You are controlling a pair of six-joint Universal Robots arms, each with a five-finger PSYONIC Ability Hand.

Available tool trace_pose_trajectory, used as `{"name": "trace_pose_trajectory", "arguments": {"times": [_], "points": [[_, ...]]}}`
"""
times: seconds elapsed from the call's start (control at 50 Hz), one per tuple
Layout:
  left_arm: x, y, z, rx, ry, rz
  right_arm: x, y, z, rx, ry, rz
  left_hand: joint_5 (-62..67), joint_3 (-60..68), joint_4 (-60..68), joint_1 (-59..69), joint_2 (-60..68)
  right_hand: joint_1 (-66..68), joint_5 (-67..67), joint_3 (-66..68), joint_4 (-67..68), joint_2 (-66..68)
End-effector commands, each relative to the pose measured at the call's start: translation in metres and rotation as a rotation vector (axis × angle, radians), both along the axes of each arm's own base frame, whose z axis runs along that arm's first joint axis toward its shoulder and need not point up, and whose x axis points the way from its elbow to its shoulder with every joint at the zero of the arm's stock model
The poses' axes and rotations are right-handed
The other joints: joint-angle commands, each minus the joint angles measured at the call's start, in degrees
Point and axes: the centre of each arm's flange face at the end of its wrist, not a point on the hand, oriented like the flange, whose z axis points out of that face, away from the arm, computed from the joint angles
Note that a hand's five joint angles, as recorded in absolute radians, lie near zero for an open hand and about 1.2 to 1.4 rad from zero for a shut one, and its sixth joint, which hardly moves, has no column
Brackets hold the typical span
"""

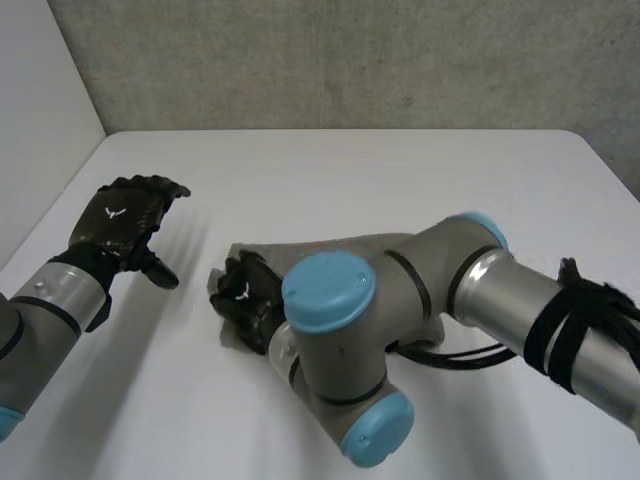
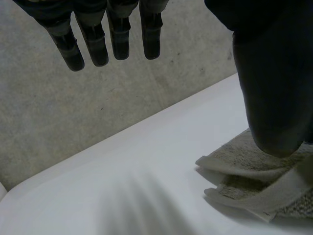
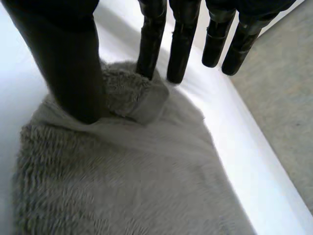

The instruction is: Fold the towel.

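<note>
Right wrist view: my right hand (image 3: 73, 73), thumb and straight fingers pinching a raised fold at the towel (image 3: 122, 186) edge. One towel, mid-table (image 1: 420, 180), lying doubled in layers; I judge a last fold or smoothing remains. Beyond, my left hand (image 1: 120, 215), fingers spread, holding nothing.

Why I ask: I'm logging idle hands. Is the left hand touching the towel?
No, the left hand is held open above the table, off to the side of the towel and apart from it.
</note>
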Motion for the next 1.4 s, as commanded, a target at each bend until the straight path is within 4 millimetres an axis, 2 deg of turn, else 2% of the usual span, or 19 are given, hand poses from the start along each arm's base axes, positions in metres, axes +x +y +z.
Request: {"name": "trace_pose_trajectory", "arguments": {"times": [0.02,0.06,0.08,0.12,0.2,0.28,0.4,0.48,0.56,0.6,0.76,0.94,1.1,1.14,1.26,1.32,1.36,1.38,1.4], "points": [[-0.012,0.006,0.007,-0.023,0.003,-0.041,-0.021,-0.003,0.035,-0.067,-0.038,-0.048,-1.1,-3.3,-3.8,-3.2,-2.3,-25.5,-23.8,-3.0,-4.4,-24.6],[-0.018,0.009,0.010,-0.034,0.005,-0.061,-0.041,-0.014,0.062,-0.069,-0.116,-0.112,-1.1,-3.3,-3.8,-3.2,-2.3,-25.5,-23.8,-3.0,-4.4,-24.6],[-0.022,0.010,0.014,-0.048,0.009,-0.076,-0.041,-0.014,0.062,-0.069,-0.116,-0.113,-1.1,-3.3,-3.8,-3.2,-2.3,-25.5,-23.8,-3.0,-4.4,-24.6],[-0.027,0.013,0.017,-0.058,0.013,-0.091,-0.072,-0.027,0.087,-0.038,-0.180,-0.199,-1.1,-3.3,-3.8,-3.2,-2.3,-25.5,-23.8,-3.0,-4.4,-24.6],[-0.042,0.023,0.022,-0.073,0.020,-0.140,-0.105,-0.034,0.098,0.008,-0.210,-0.281,-0.7,-3.3,-3.8,-2.9,-2.0,-25.5,-23.8,-3.0,-4.4,-24.6],[-0.054,0.032,0.019,-0.066,0.018,-0.168,-0.149,-0.037,0.073,0.115,-0.176,-0.382,-0.7,-3.3,-3.8,-2.9,-2.0,-25.5,-23.8,-3.0,-4.4,-24.6],[-0.068,0.044,0.003,-0.025,-0.002,-0.198,-0.182,-0.043,0.039,0.211,-0.124,-0.431,-0.6,-3.3,-3.8,-2.7,-1.8,-25.5,-23.8,-3.0,-4.4,-24.6],[-0.071,0.043,-0.003,-0.019,-0.005,-0.195,-0.204,-0.059,0.019,0.253,-0.149,-0.457,-0.6,-3.3,-3.8,-2.7,-1.8,-15.2,-13.5,-3.0,-4.4,-14.3],[-0.071,0.042,-0.004,-0.025,-0.004,-0.189,-0.207,-0.065,0.007,0.277,-0.156,-0.442,-0.6,-3.3,-3.8,-2.7,-1.8,-6.2,-4.5,-3.0,-4.4,-5.4],[-0.071,0.042,-0.004,-0.025,-0.004,-0.187,-0.208,-0.069,-0.010,0.315,-0.131,-0.448,-0.6,-3.3,-3.8,-2.7,-1.8,8.8,10.5,-3.0,-4.4,9.7],[-0.069,0.043,-0.004,-0.021,-0.001,-0.170,-0.214,-0.078,-0.021,0.352,-0.130,-0.463,-0.7,-3.3,-3.8,-2.9,-2.0,42.8,44.6,-3.0,-4.4,43.7],[-0.067,0.042,-0.002,-0.022,0.002,-0.154,-0.218,-0.078,-0.018,0.355,-0.131,-0.480,-0.9,-3.3,-3.8,-3.0,-2.2,44.5,46.2,-3.0,-4.4,45.4],[-0.065,0.043,-0.003,-0.019,0.002,-0.150,-0.245,-0.076,0.007,0.383,-0.127,-0.552,-1.1,-3.3,-3.8,-3.2,-2.3,44.5,46.2,-3.0,-4.4,45.4],[-0.064,0.042,-0.002,-0.020,0.002,-0.145,-0.256,-0.078,0.028,0.360,-0.134,-0.557,-1.1,-3.3,-3.8,-3.2,-2.3,44.5,46.2,-3.0,-4.4,45.4],[-0.061,0.040,0.000,-0.029,0.002,-0.134,-0.257,-0.086,0.066,0.239,-0.129,-0.514,-1.2,-3.3,-3.8,-3.4,-2.5,44.5,46.2,-3.0,-4.4,45.4],[-0.058,0.035,0.002,-0.034,0.005,-0.119,-0.243,-0.088,0.086,0.189,-0.146,-0.469,-1.2,-3.3,-3.8,-3.4,-2.5,44.5,46.2,-3.0,-4.4,45.4],[-0.057,0.033,0.003,-0.037,0.006,-0.113,-0.208,-0.076,0.105,0.165,-0.199,-0.353,-1.2,-3.3,-3.8,-3.4,-2.5,44.5,46.2,-3.0,-4.4,45.4],[-0.055,0.031,0.003,-0.039,0.006,-0.105,-0.208,-0.076,0.105,0.165,-0.199,-0.353,-1.4,-3.3,-3.8,-3.5,-2.7,44.5,46.2,-3.0,-4.4,45.4],[-0.055,0.031,0.003,-0.039,0.006,-0.105,-0.186,-0.067,0.105,0.183,-0.207,-0.288,-1.4,-3.3,-3.8,-3.6,-2.7,44.5,46.2,-3.0,-4.4,45.4]]}}
